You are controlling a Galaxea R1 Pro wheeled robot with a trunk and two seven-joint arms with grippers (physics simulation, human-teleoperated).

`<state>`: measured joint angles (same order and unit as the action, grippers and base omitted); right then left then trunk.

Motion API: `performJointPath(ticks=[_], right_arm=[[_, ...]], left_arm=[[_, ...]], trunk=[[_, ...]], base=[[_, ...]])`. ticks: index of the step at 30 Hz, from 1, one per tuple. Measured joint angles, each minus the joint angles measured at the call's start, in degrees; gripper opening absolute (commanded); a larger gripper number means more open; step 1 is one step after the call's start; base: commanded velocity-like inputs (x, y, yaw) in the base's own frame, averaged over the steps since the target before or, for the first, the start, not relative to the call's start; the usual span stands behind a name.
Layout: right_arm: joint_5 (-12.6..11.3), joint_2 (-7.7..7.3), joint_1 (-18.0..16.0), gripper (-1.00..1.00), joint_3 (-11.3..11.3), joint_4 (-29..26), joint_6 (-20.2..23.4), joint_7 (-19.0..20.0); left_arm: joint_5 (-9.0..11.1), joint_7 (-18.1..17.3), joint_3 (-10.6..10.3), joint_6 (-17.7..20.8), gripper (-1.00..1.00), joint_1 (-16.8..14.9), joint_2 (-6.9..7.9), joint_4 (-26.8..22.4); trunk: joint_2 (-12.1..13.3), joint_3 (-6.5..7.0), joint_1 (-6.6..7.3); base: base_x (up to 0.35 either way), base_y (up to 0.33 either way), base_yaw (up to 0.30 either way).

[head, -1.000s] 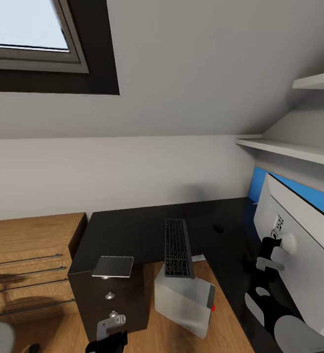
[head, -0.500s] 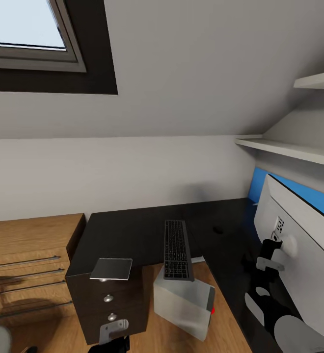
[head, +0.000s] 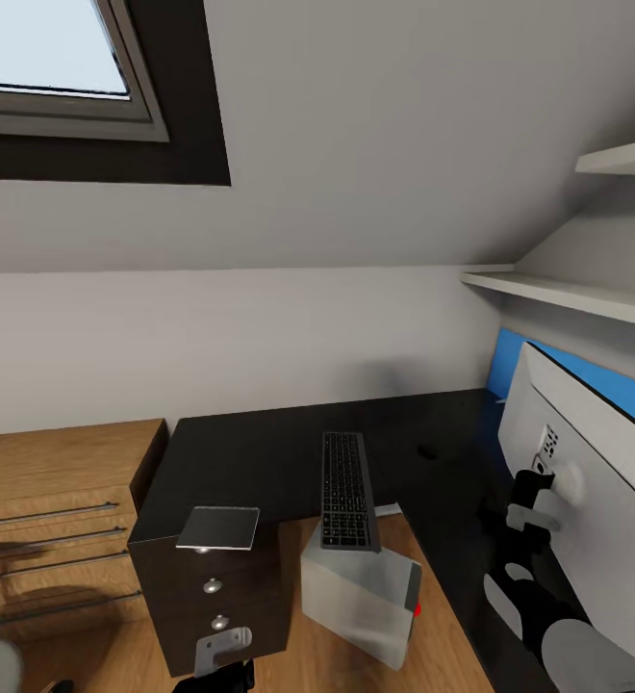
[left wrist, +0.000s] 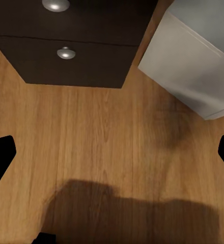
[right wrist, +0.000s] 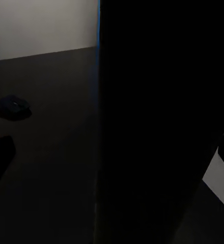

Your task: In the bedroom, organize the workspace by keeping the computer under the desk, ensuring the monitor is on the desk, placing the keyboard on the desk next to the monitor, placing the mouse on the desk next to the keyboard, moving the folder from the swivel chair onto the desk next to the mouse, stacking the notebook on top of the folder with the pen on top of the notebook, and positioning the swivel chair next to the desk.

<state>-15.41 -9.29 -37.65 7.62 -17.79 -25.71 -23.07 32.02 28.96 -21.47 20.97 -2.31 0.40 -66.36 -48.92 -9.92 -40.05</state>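
Desk (head: 250, 452): glossy black L-shaped top, drawer unit (head: 212, 597) at its near-left end. Keyboard (head: 346, 488): lay lengthwise on the top, its near end jutting past the inner edge above the computer (head: 361, 587), a pale tower tilted on the floor in the desk's inner corner, seemingly not yet tucked fully under. Mouse (head: 427, 449): small dark oval on the desk, beside the keyboard but apart from it. Notebook (head: 220, 526): thin grey rectangle on the corner over the drawers, probably parked there until the folder arrives. Monitor (head: 587, 481): seen from behind at the desk's right, pale-backed. Right gripper (head: 529, 505): stood close against the monitor's back, likely to steady or shift it; whether it was open or closed could not be told. Left gripper (head: 221, 654): hung low before the drawers, fingers spread, holding nothing. Left wrist view added the plank floor (left wrist: 91, 152), two drawer knobs and the tower's lower side; right wrist view added the mouse (right wrist: 12, 107) on the dark top beside a black mass close to the lens.
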Motion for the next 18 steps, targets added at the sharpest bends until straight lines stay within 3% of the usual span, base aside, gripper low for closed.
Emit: performJointPath(ticks=[6, 12, 13, 18], right_arm=[[-0.05, -0.53, -0.03, 1.0, -2.04, -0.14, 0.09, -1.69], [-0.04, -0.57, -0.03, 1.0, -2.41, -0.16, 0.1, -1.88], [-0.04, -0.58, -0.02, -1.0, -2.43, -0.16, 0.1, -1.89], [-0.01, -0.53, -0.03, -1.0, -2.58, -0.17, 0.04, -2.04]], left_arm=[[0.02, 0.0, 0.0, 0.0, 1.0, 0.01, 0.0, 0.0], [0.07, 0.0, 0.0, 0.0, 1.0, 0.02, 0.0, 0.0], [0.08, 0.0, 0.0, 0.0, 1.0, 0.03, 0.0, 0.0], [0.08, 0.0, 0.01, 0.0, 1.0, 0.04, 0.0, 0.0]], trunk=[[0.0, 0.0, 0.0], [0.0, 0.0, 0.0], [0.0, 0.0, 0.0], [0.0, 0.0, 0.0]], base=[[0.0, 0.0, 0.0], [0.0, 0.0, 0.0], [0.0, 0.0, 0.0], [0.0, 0.0, 0.0]])
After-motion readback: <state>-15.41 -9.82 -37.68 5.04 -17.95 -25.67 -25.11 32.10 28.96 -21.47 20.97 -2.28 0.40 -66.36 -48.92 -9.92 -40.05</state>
